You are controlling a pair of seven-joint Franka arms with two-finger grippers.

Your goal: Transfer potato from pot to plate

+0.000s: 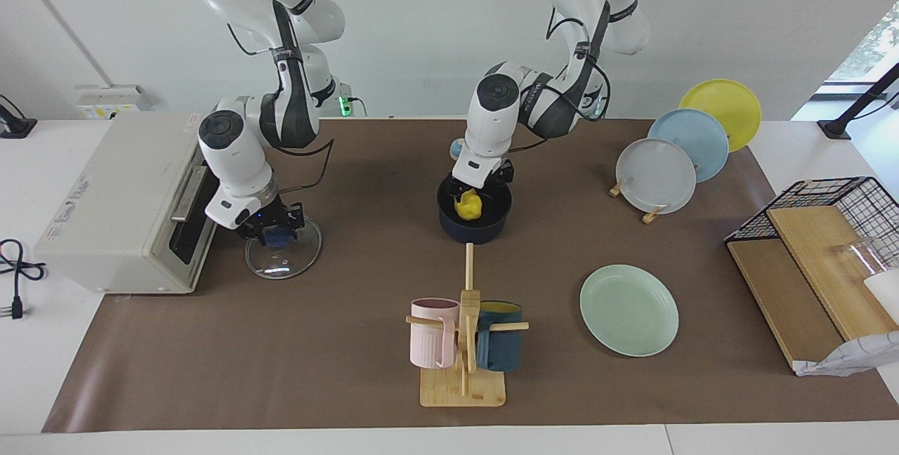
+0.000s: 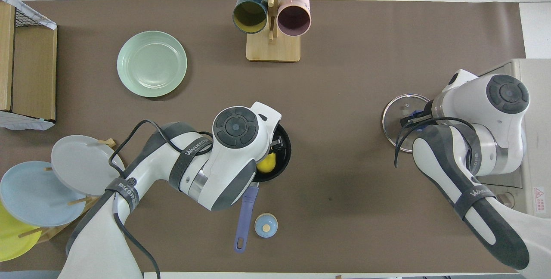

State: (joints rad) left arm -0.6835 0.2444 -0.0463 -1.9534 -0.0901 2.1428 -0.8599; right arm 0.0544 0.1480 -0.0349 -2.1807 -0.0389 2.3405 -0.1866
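Down in the dark navy pot [image 1: 475, 225], the left claw [image 1: 472, 195] spreads wide over the smooth yellow potato [image 1: 468, 206].

**Clear lane from pot to plate**

Clock hours are read from the pot [image 1: 449, 227] in the overhead view. The left tool [image 1: 472, 196] sits down inside the pot, jaws apart about the potato [image 1: 468, 208]. The pot wall rings it, so its only free way is upward. Toward 10 o'clock bare counter [image 1: 351, 371] runs to the plate [image 1: 629, 310] with nothing standing between. The mug rack [image 1: 463, 343] stands at 12, beside that lane. The plate rack [image 1: 674, 153] at 9 stands close by the left arm. The pot handle [image 2: 244, 218] and a small blue cap [image 2: 266, 225] lie at 6. At 3, well apart, the right tool [image 1: 270, 232] hangs over the lid [image 1: 302, 258].
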